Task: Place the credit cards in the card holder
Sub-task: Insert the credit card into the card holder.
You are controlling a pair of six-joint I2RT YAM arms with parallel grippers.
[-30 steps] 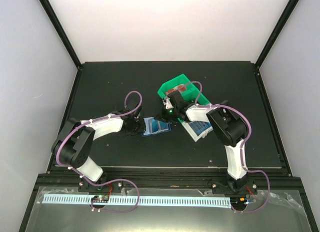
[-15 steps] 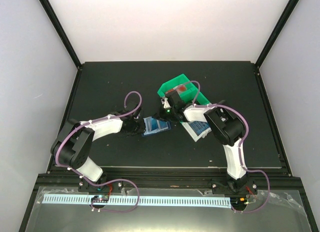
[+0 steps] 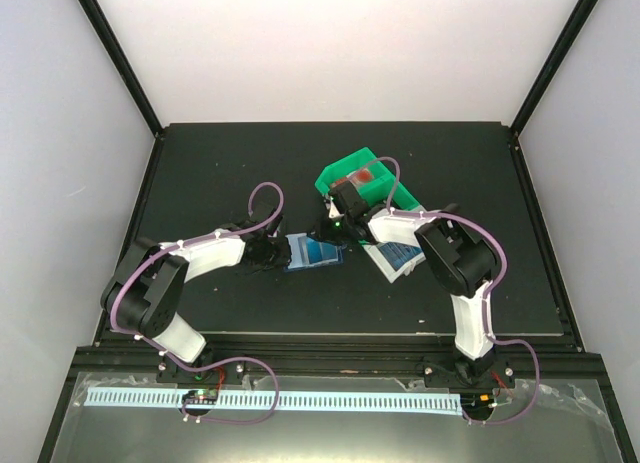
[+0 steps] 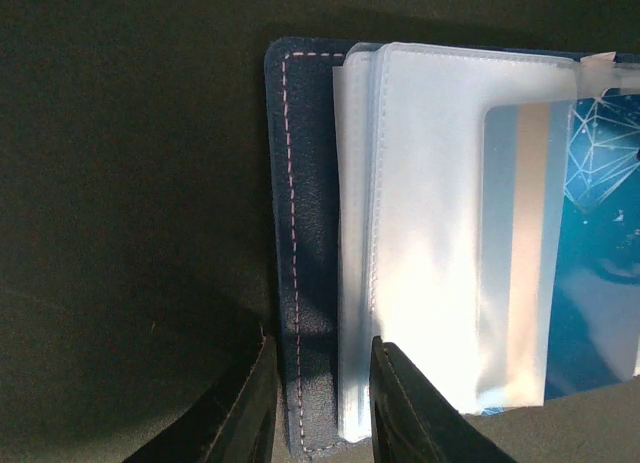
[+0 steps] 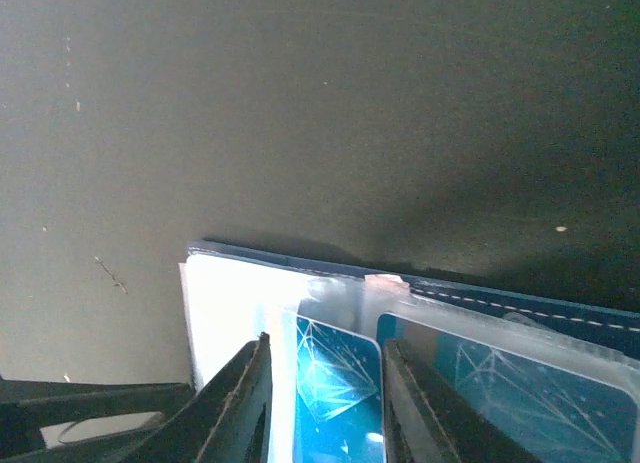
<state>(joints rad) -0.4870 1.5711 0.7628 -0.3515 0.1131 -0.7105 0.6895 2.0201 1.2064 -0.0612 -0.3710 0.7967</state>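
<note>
The navy card holder (image 3: 312, 251) lies open on the black mat, its clear sleeves up. My left gripper (image 3: 268, 253) is shut on its left edge; in the left wrist view the fingers (image 4: 245, 408) straddle the navy stitched cover (image 4: 305, 283) and the sleeves (image 4: 430, 233). My right gripper (image 3: 336, 226) is shut on a blue credit card (image 5: 340, 373) with a white line pattern, its corner at a sleeve's mouth. Another blue card (image 5: 520, 393) sits inside a sleeve to the right. More blue cards (image 3: 400, 253) lie in the white bin.
A green bin (image 3: 355, 178) stands just behind the right gripper, with a reddish item in it. The white bin (image 3: 388, 266) lies right of the card holder, under the right forearm. Black frame rails edge the mat.
The right gripper has edged slightly toward the card holder with the card. The left arm and the card holder have not visibly moved.
</note>
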